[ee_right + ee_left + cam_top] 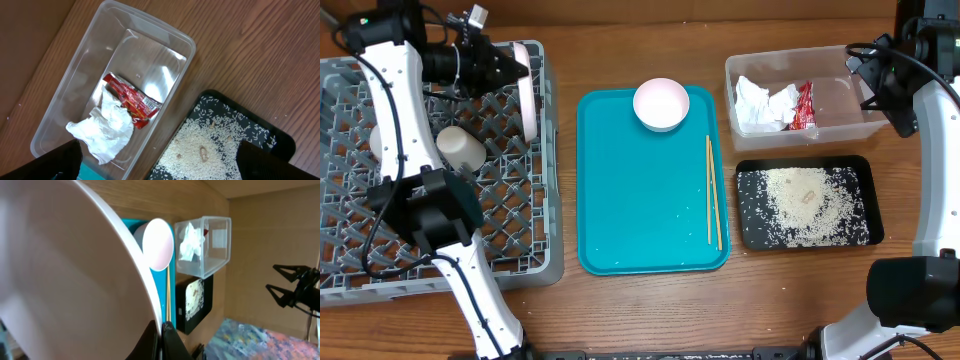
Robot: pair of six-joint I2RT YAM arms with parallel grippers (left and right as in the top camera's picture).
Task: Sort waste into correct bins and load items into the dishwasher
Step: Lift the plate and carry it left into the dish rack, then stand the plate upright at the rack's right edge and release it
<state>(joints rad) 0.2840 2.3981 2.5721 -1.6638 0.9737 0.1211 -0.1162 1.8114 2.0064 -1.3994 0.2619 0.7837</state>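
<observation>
Two arms, one plate pinched on edge

The left gripper point(518, 68) is pressed together on the rim of the pink-white plate point(528, 95), which stands on edge at the far right of the dish rack point(510, 240), near the white cup point(460, 148). The right gripper point(160, 167) hangs spread wide above the clear tub point(840, 130), which holds the napkin point(758, 103) and red wrapper point(803, 105). Rice point(805, 200) covers the black tray point(748, 170). The bowl point(661, 103) and chopsticks point(713, 190) lie on the teal tray point(630, 220).
</observation>
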